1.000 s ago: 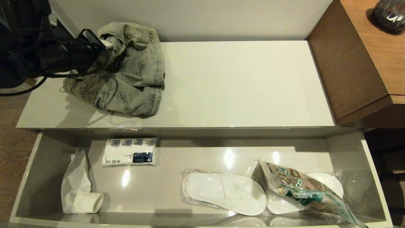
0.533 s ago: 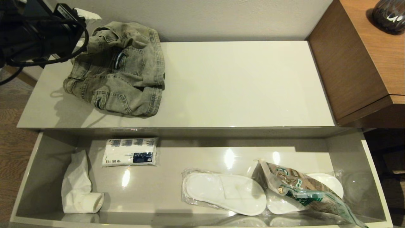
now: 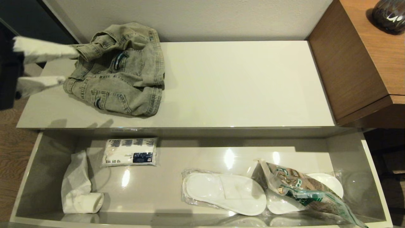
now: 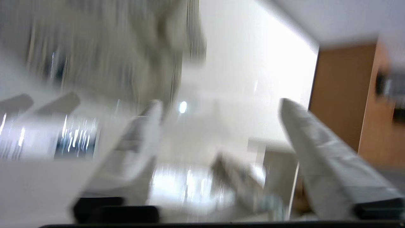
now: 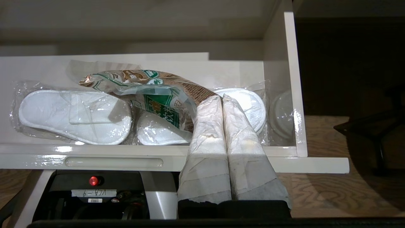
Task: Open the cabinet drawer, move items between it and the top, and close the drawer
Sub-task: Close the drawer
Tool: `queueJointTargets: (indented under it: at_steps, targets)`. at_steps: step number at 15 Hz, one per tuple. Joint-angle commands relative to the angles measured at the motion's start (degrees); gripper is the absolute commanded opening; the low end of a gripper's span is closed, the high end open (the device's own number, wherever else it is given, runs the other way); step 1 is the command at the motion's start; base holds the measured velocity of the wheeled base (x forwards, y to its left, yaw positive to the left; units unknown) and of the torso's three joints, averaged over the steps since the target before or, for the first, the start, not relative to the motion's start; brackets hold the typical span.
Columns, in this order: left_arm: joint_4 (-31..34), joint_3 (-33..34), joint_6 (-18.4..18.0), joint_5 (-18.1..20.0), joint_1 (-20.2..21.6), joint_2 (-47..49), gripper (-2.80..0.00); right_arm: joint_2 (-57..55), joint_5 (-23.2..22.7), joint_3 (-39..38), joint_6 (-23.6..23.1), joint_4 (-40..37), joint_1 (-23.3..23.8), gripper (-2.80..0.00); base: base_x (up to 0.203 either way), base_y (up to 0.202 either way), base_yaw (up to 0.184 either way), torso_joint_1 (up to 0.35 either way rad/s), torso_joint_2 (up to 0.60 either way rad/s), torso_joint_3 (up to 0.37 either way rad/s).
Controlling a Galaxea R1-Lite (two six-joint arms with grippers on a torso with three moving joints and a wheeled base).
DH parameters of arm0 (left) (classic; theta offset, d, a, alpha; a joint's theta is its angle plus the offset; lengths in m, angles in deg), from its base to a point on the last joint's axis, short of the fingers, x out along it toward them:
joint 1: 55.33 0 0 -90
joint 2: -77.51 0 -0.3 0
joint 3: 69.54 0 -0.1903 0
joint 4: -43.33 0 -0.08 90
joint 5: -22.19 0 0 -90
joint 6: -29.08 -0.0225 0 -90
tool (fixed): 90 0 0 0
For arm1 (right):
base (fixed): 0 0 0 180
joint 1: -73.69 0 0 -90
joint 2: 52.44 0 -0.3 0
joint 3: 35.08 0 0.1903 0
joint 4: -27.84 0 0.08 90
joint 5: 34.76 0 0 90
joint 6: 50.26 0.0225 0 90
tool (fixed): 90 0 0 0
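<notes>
The cabinet drawer (image 3: 376, 190) stands pulled open along the 6 o'clock side of the head view, below the top (image 3: 240, 85). On the top, toward 10 o'clock, lies the crumpled denim garment (image 3: 120, 72). The left gripper (image 3: 66, 68) sits at 9 o'clock, fingers spread apart with nothing between them, the upper tip just beside the denim's collar; whether it touches cannot be told. In the drawer, the slippers (image 3: 224, 193) in clear plastic lie at 6 o'clock, and the food bag (image 3: 303, 190), green-banded with Chinese lettering too small to read, rests across them at 4 o'clock. The tissue pack (image 3: 129, 152) at 7 o'clock shows "10 05 115" upside down. Only the right wrist view shows the right gripper (image 5: 222, 98), fingers pressed together, empty, before the drawer's front, and a handle slot (image 5: 114, 162).
</notes>
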Motion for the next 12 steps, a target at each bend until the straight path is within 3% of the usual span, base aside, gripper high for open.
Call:
queueJointTargets:
  at_steps: [1, 4, 6, 8, 10, 12]
  targets:
    - [10.35, 6.79, -2.90, 0.15, 0.05, -13.10, -2.80, -0.05, -0.02, -0.09, -0.04, 0.02, 0.05, -2.80, 0.000, 0.000, 0.000, 0.000, 0.00, 0.000]
    - [26.19, 11.06, -11.70, -4.49, 0.14, -28.21, -2.80, -0.05, -0.02, 0.00, -0.04, 0.02, 0.04, -2.80, 0.000, 0.000, 0.000, 0.000, 0.00, 0.000]
    - [35.98, 12.12, -14.65, -6.45, 0.39, -36.86, -2.80, -0.05, -0.02, -0.09, -0.04, 0.02, 0.05, -2.80, 0.000, 0.000, 0.000, 0.000, 0.00, 0.000]
    - [43.37, 12.47, -16.09, -9.09, 0.95, -43.28, -2.80, -0.08, -0.02, 0.00, -0.04, 0.02, -0.04, -2.80, 0.000, 0.000, 0.000, 0.000, 0.00, 0.000]
    - [47.37, 13.45, -16.15, -16.47, 1.30, -49.69, -2.80, -0.05, -0.02, 0.00, -0.04, 0.02, -0.04, -2.80, 0.000, 0.000, 0.000, 0.000, 0.00, 0.000]
    - [51.02, 16.35, -15.73, -19.79, 1.85, -54.52, -2.80, -0.05, -0.02, 0.00, -0.04, 0.02, 0.05, -2.80, 0.000, 0.000, 0.000, 0.000, 0.00, 0.000]
